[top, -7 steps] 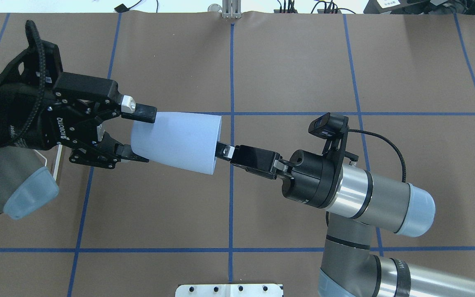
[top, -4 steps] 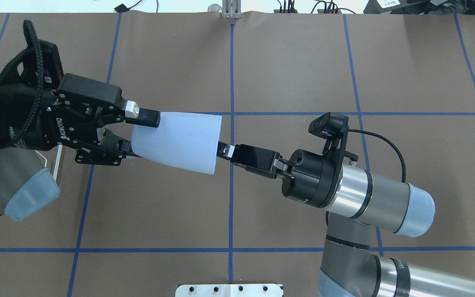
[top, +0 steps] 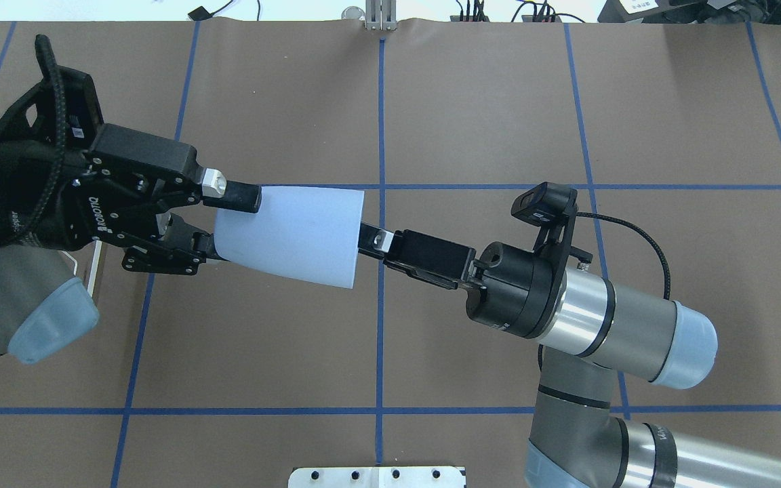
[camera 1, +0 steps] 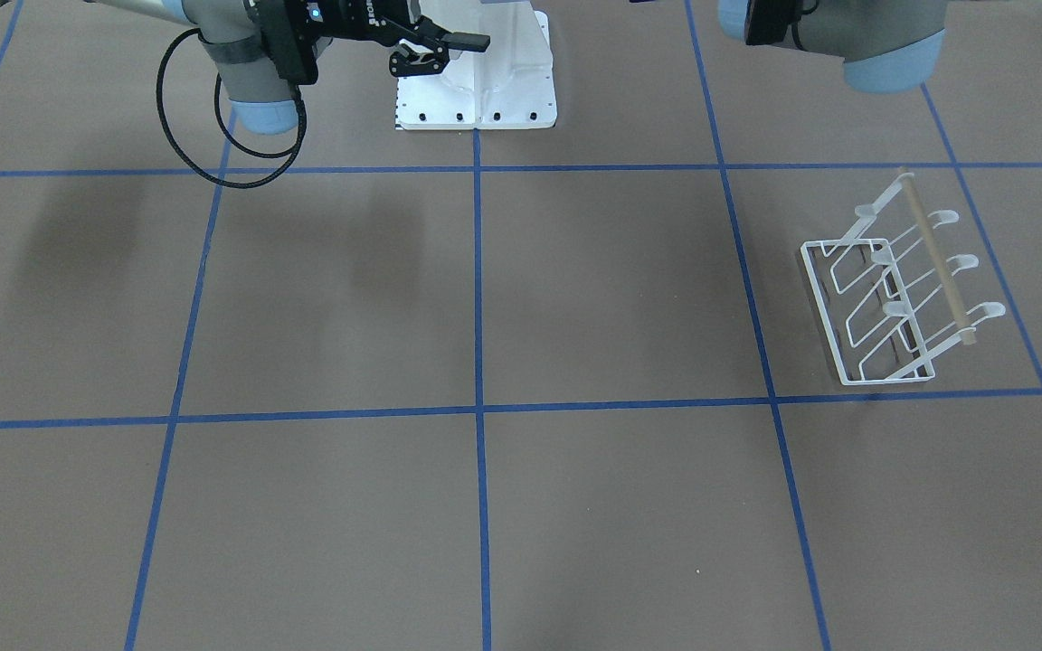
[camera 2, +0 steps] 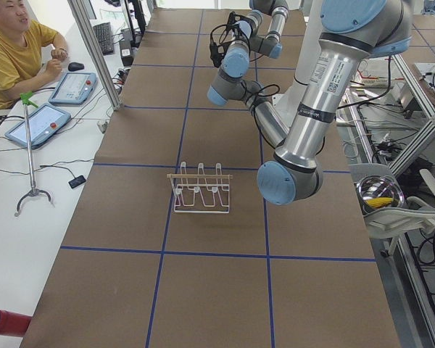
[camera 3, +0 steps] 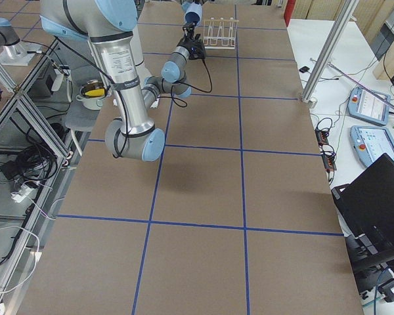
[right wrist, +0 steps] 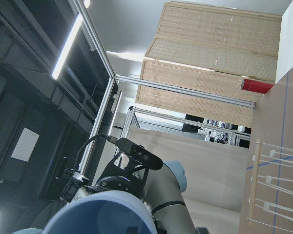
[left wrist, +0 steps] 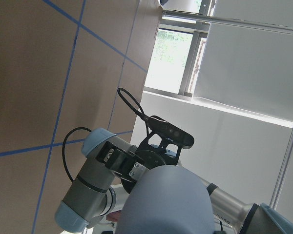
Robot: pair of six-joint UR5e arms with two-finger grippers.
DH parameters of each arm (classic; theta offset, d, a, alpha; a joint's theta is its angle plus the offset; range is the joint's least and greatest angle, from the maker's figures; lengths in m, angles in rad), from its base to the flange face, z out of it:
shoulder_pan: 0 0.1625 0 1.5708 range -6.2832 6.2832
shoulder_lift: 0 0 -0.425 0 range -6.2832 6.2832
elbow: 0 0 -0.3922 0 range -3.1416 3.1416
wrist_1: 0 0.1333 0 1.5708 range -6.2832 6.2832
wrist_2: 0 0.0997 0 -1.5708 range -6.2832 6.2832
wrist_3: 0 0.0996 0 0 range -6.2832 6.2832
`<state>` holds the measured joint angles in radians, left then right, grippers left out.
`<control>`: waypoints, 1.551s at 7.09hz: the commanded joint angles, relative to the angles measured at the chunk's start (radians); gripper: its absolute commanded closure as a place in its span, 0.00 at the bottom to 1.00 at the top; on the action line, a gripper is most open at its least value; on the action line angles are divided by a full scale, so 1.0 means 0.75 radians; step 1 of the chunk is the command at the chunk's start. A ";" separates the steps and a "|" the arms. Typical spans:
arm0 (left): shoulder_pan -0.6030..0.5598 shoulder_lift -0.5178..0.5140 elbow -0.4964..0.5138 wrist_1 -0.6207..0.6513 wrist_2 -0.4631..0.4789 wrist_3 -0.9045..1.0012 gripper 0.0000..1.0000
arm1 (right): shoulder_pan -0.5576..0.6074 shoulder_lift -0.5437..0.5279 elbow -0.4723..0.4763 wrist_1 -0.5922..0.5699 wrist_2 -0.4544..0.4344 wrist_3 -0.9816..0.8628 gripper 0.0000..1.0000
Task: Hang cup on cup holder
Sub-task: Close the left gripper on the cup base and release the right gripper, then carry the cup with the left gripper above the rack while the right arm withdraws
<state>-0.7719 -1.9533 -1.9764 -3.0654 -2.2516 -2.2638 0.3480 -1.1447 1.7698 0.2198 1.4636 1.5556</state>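
Blue cup (top: pixel 295 234) aloft: left gripper (top: pixel 228 224) clasps base, right gripper (top: pixel 371 241) meets rim.

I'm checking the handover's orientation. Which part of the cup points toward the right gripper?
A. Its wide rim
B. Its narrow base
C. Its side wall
A: the cup's wide rim faces the right gripper, and its narrow base sits between the fingers of the left gripper.

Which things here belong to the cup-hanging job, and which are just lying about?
Job: cup, gripped at its base by the left gripper; right gripper at its rim; cup holder.
Lying about: white plate; metal bowl; red cylinder.
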 commanded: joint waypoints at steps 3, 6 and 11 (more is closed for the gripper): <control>-0.114 0.074 0.003 0.013 -0.017 0.077 1.00 | 0.220 -0.183 0.003 -0.294 0.177 0.000 0.00; -0.261 0.164 0.001 0.198 -0.136 0.363 1.00 | 0.612 -0.243 -0.006 -0.786 0.667 -0.049 0.00; -0.486 0.205 -0.017 0.677 -0.244 0.923 1.00 | 0.920 -0.314 -0.004 -1.631 0.812 -0.914 0.00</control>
<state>-1.1119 -1.8044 -1.9849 -2.6540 -2.4330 -1.6812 0.9841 -1.3599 1.7657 -0.8477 2.0675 1.0631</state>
